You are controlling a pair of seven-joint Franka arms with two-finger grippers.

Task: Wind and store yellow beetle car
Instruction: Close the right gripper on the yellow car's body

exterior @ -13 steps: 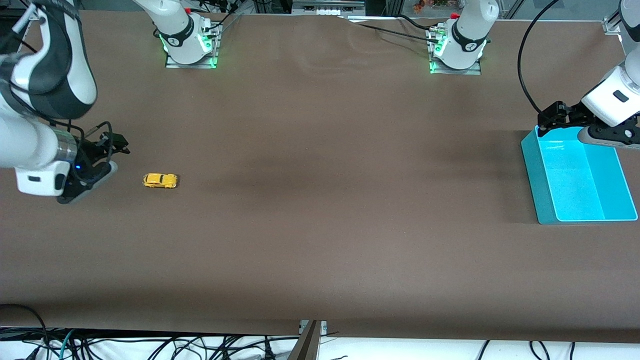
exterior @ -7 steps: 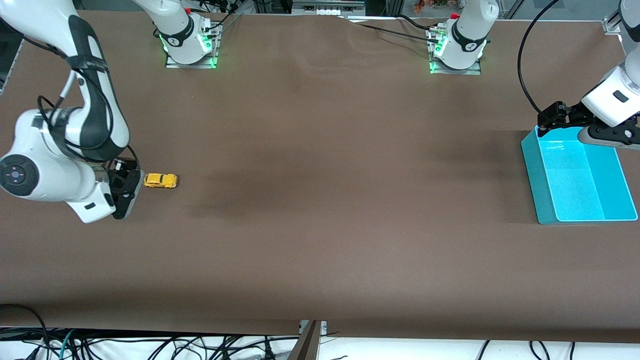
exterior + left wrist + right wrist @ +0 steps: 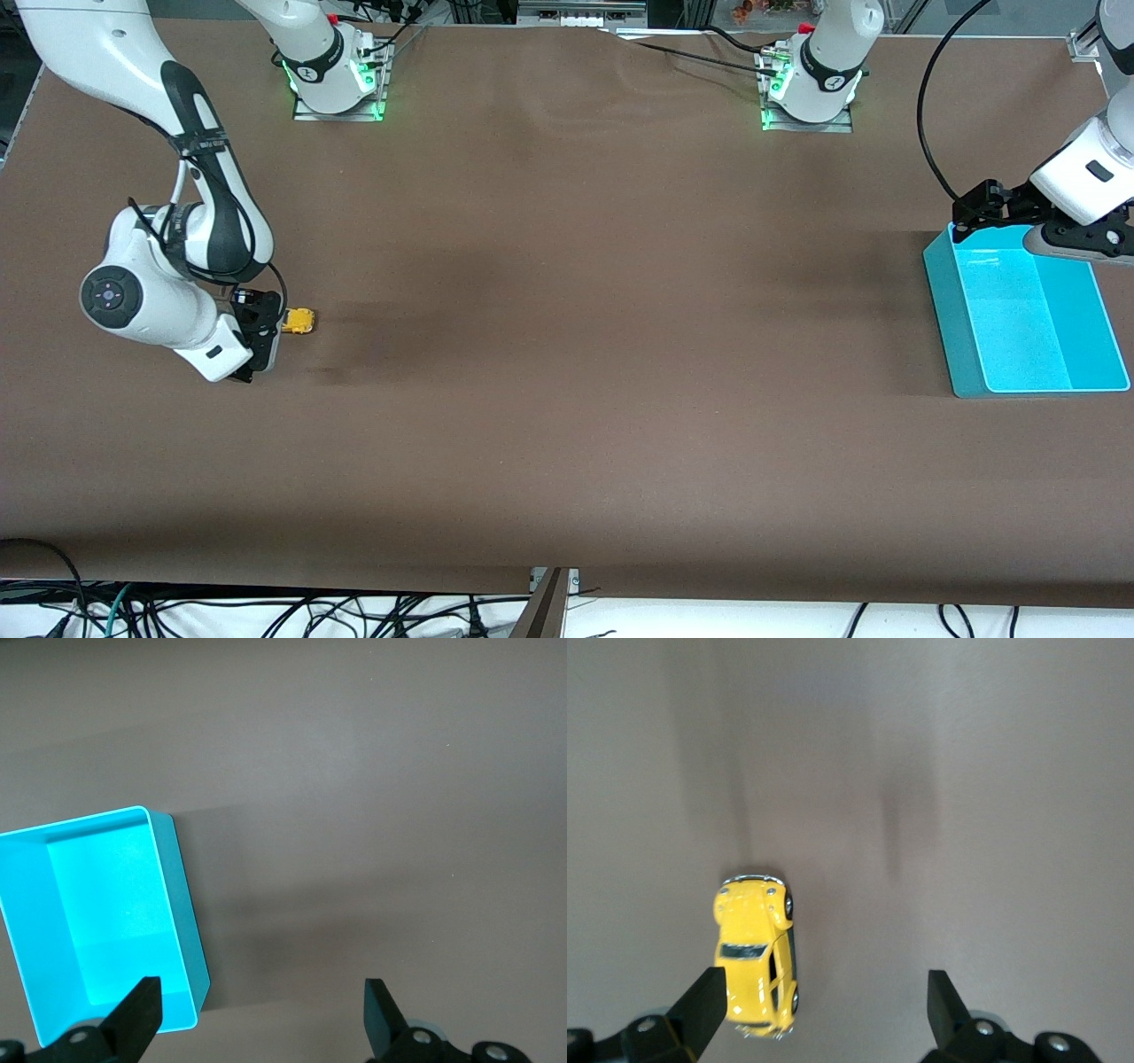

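Observation:
The yellow beetle car stands on the brown table near the right arm's end, partly covered by my right hand. My right gripper hangs low over one end of the car and is open and empty. In the right wrist view the car lies lengthwise just inside one fingertip, off to one side of the gap of the right gripper. My left gripper waits, open and empty, over the corner of the cyan bin farthest from the front camera.
The cyan bin is empty; its wall shows in the left wrist view, with the left gripper above the bare table beside it. The brown cloth covers the table between car and bin. Cables hang below the table's front edge.
My right arm has swung in toward the car and lowered; its gripper now hangs over the car's end and hides part of it. The car and the left arm have not moved.

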